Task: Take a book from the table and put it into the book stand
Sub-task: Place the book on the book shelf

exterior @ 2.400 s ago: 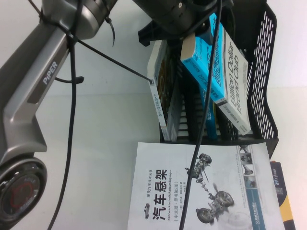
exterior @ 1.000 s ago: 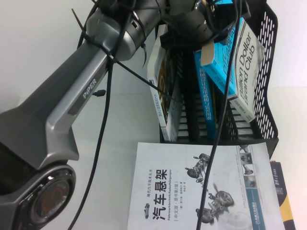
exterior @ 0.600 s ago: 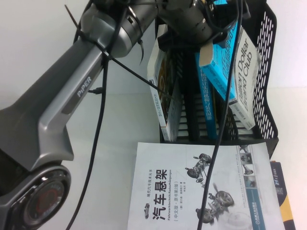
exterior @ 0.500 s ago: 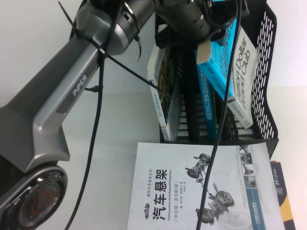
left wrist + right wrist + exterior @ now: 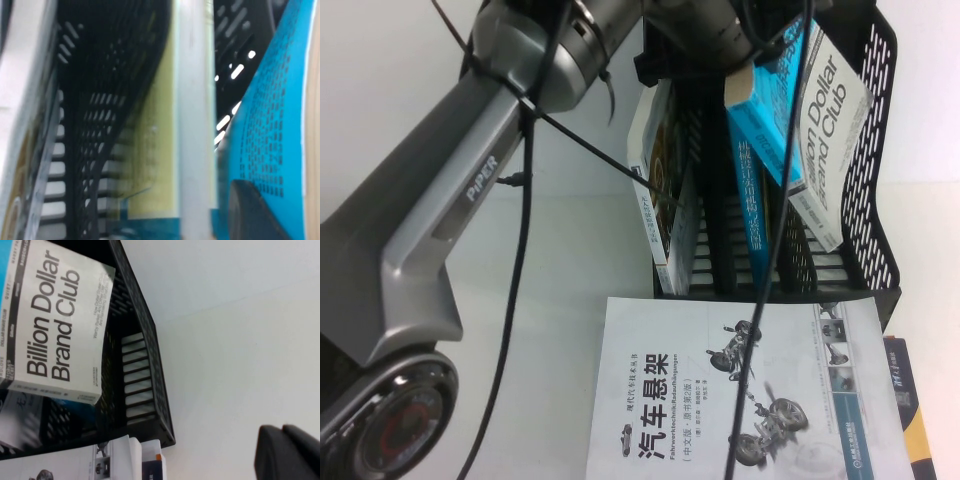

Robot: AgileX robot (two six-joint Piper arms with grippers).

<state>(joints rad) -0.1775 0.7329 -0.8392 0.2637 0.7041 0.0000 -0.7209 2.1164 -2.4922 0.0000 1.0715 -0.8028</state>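
High view: left gripper point(image 5: 752, 62) clamps the book point(image 5: 800, 120) tilted above the book stand point(image 5: 875, 150) slot for insertion; right gripper point(image 5: 287, 452) looks closed, parked over the table point(image 5: 240, 340)

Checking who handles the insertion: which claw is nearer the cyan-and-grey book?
Left. The left claw is at the book's upper end, inside the book stand. The right claw hangs over bare table, outside the stand's wall.

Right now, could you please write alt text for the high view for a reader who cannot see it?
The left gripper holds the book tilted in the black book stand, beside a blue-spined book. A white car-suspension book lies on the table in front.
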